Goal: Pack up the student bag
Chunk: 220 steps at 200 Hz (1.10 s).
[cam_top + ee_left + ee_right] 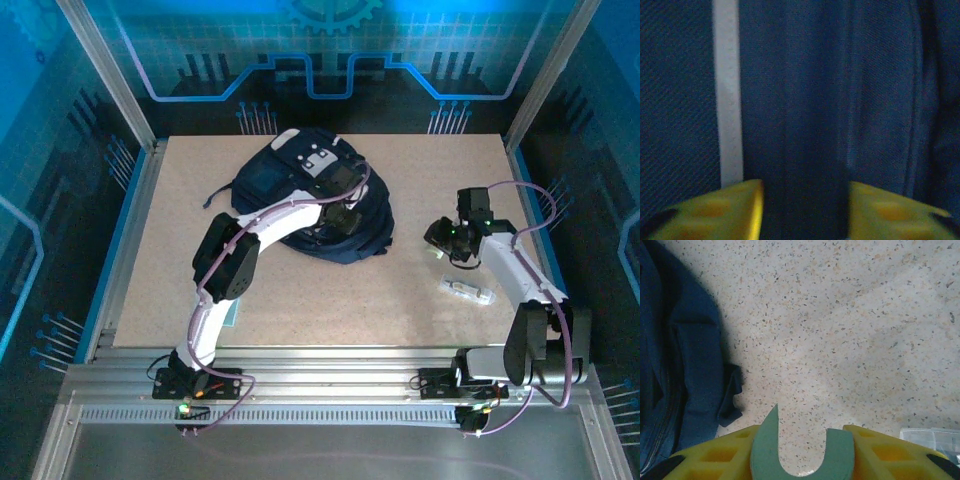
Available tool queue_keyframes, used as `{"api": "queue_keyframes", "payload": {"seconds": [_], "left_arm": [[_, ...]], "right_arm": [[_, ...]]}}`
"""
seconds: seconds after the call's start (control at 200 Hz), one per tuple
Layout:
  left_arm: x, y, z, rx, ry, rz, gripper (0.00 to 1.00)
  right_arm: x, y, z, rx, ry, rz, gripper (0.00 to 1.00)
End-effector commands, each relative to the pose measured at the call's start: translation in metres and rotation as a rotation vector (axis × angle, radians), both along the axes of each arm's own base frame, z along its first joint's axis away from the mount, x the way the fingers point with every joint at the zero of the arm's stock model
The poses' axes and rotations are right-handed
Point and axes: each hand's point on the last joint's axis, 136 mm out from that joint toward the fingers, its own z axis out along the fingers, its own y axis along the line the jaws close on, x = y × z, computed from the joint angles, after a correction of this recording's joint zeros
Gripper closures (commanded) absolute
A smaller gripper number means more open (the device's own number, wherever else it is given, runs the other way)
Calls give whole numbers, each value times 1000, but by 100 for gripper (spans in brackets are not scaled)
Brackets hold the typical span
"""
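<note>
Speckled beige tabletop, fenced by blue-lit panels, carries the large dark navy fabric student bag with pale grey patches on its far, left-of-centre part in the top external view; the left gripper is down on the bag's right side, the right gripper hangs to the right of the bag and apart from it, and a small clear plastic case lies on the table just nearer than that gripper. From the left wrist, the yellow fingers are half open on either side of a dark fold of the student bag, not yet pinching it, beside a pale grey strip of trim. From the right wrist, the right gripper clamps a flat green U-shaped piece above the bare tabletop, with the bag's edge at the left and the clear case at the lower right
</note>
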Motion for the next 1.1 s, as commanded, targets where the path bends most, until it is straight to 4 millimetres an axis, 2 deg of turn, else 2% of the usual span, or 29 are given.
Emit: {"api": "queue_keyframes", "payload": {"seconds": [0.0,0.085,0.18,0.355,0.5,0.705,0.8,0.95,1.096], "left_arm": [[3,13,-4,84,-9,25,76],[3,12,6,67,-12,31,100],[1,8,27,17,-19,35,100],[-2,5,82,-121,-49,40,100],[0,10,109,-198,-64,53,100],[17,25,117,-279,-50,107,100],[21,28,123,-324,-42,128,100],[25,31,125,-327,-50,136,100],[25,35,125,-327,-45,152,100]], "right_arm": [[5,1,12,24,-51,19,56],[10,5,17,40,-64,30,56],[17,9,21,59,-80,39,56],[31,20,27,79,-99,68,57],[44,40,28,107,-103,106,57],[73,84,36,185,-136,165,57],[90,114,38,221,-157,200,57],[118,159,30,289,-154,238,57],[140,194,21,315,-145,270,53]]}}
